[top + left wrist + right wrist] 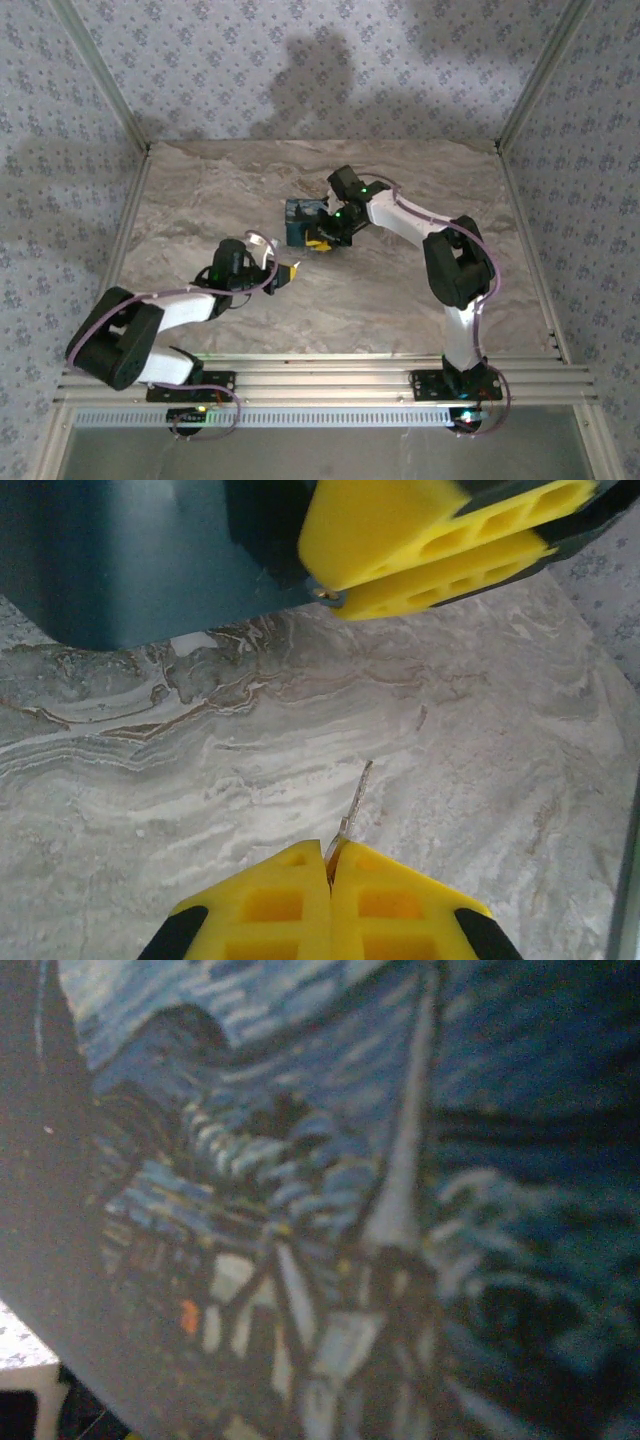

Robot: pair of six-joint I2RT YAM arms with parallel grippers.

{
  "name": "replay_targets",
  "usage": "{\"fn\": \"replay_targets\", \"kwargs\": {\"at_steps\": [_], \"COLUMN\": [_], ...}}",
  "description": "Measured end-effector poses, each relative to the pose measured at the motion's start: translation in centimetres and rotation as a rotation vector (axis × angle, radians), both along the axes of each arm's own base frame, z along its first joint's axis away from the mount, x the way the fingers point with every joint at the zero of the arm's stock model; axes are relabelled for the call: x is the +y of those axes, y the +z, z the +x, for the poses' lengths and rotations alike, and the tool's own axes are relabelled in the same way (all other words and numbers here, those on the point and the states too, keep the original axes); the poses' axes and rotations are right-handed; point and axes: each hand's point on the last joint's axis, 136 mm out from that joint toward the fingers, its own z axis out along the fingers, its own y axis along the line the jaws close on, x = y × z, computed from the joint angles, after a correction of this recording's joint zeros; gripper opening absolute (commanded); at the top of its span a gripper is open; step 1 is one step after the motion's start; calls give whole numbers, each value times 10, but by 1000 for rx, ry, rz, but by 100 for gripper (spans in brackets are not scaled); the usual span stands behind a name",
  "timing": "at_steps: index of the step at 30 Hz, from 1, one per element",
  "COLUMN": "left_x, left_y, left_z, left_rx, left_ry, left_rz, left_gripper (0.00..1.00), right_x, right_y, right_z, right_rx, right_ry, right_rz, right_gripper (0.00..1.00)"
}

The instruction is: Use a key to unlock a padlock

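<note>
Left jaws clench the thin silver key (356, 798), blade aimed at the dark teal box (130, 560); right jaws unclear.

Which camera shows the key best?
Left wrist: the key sticks out of the shut left pincer, close and sharp. Top external gives at most a speck at that pincer's tip.

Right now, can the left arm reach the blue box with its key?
Probably yes: only bare table lies between the left gripper's key and the blue box, though the right gripper crowds it.
</note>
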Motion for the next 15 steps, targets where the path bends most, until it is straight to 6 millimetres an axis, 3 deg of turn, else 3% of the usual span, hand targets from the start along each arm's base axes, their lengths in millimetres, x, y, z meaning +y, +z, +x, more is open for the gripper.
{"fn": "replay_targets", "kwargs": {"at_steps": [5,15], "left_x": [-8,-25], "left_y": [-7,4], "left_z": [13,37], "left_rx": [-27,-112], "left_ry": [2,-18], "left_rz": [-10,-71], "left_gripper": [0,0], "right_x": [-6,-8], "right_y": [7,8], "right_z": [1,0], "right_rx": [19,40], "right_ry": [-19,-39], "right_rz": [10,4], "right_gripper": [0,0]}}
